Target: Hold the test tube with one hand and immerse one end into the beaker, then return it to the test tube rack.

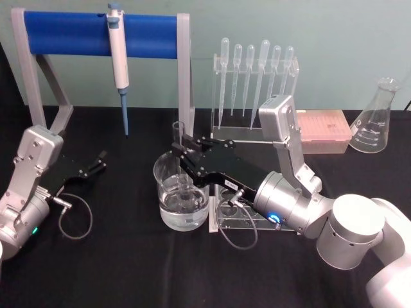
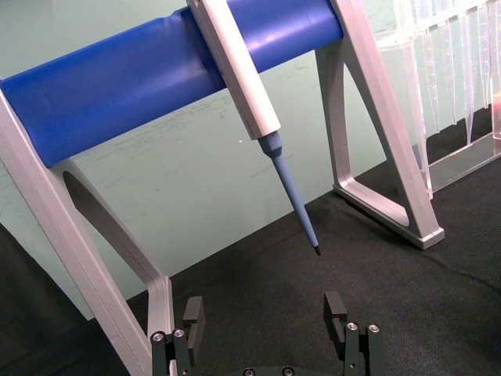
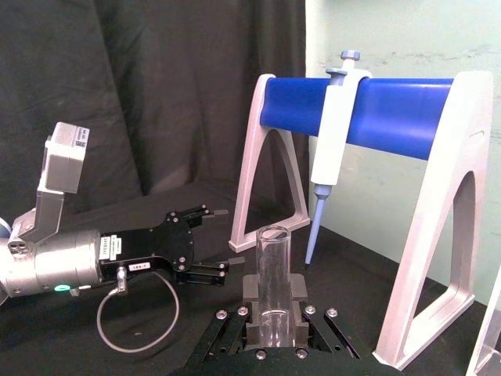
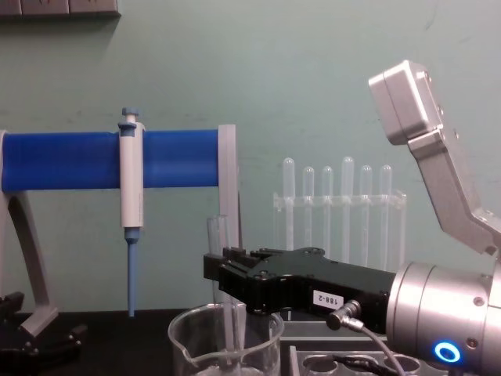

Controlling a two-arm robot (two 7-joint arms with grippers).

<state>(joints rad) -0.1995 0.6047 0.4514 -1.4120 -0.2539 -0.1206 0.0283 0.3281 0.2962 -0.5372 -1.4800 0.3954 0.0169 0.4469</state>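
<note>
**Tube dipped in the beaker**

My right tool (image 1: 180, 149) is clenched on the upright test tube (image 1: 178, 131). The head view shows its lower end inside the beaker (image 1: 164, 192) of water on the bench (image 1: 115, 269). The right wrist view shows its rim above my fingers (image 3: 296, 287), which press it from both sides. My left tool (image 1: 97, 162) lies released at the left.

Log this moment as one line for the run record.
right gripper: shut on test tube, upright | tube end: down inside beaker | left gripper: open, idle at left | return: not yet done
</note>
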